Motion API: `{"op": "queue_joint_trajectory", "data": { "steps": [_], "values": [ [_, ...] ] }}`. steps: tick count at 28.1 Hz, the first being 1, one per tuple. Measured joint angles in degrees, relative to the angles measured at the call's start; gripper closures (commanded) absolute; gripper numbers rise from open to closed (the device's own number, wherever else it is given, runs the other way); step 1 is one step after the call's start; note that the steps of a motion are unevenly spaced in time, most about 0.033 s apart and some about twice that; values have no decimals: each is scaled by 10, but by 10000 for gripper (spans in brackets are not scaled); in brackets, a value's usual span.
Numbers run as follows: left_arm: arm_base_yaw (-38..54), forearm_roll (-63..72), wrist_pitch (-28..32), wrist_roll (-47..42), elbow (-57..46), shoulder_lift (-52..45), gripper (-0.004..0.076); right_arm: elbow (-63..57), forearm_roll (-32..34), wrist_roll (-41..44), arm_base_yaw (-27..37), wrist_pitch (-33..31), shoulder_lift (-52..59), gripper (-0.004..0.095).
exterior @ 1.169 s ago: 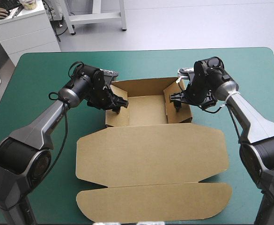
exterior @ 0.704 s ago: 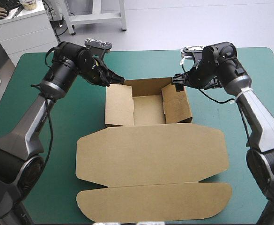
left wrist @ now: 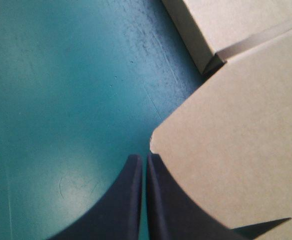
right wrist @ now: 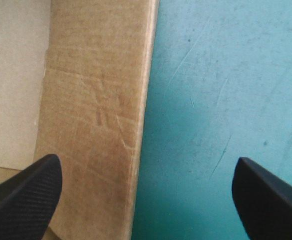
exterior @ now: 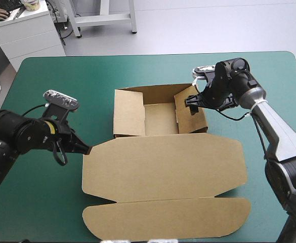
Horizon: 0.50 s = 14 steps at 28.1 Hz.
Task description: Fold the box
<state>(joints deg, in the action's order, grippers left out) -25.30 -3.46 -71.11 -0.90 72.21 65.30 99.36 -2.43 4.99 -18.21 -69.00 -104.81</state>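
Table (exterior: 46, 76) under box (exterior: 160, 120). Board looks light, stiff: pinch flap edges. My left claw (exterior: 84, 150) together by lid (exterior: 163, 167) corner; right claw (exterior: 191, 105) apart over right wall (right wrist: 96, 100).

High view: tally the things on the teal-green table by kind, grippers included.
Brown board box, open tray with flat lid: 1
Black fin-fingered grippers: 2 (left gripper, right gripper)
Total: 3
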Motion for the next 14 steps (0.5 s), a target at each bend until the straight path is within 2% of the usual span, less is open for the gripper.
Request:
{"op": "queue_joint_trajectory", "data": {
  "steps": [5,9,12,14],
  "values": [
    [0,-16,26,0,-86,-101,722,0,-15,3,0,8,-36,81],
    [0,-21,66,0,-151,-171,724,0,-28,3,0,11,-58,163],
    [0,-23,89,0,-193,-220,725,0,-40,2,0,16,-67,317],
    [0,-23,94,0,-214,-252,727,0,-48,0,0,16,-69,511]
  ]
}}
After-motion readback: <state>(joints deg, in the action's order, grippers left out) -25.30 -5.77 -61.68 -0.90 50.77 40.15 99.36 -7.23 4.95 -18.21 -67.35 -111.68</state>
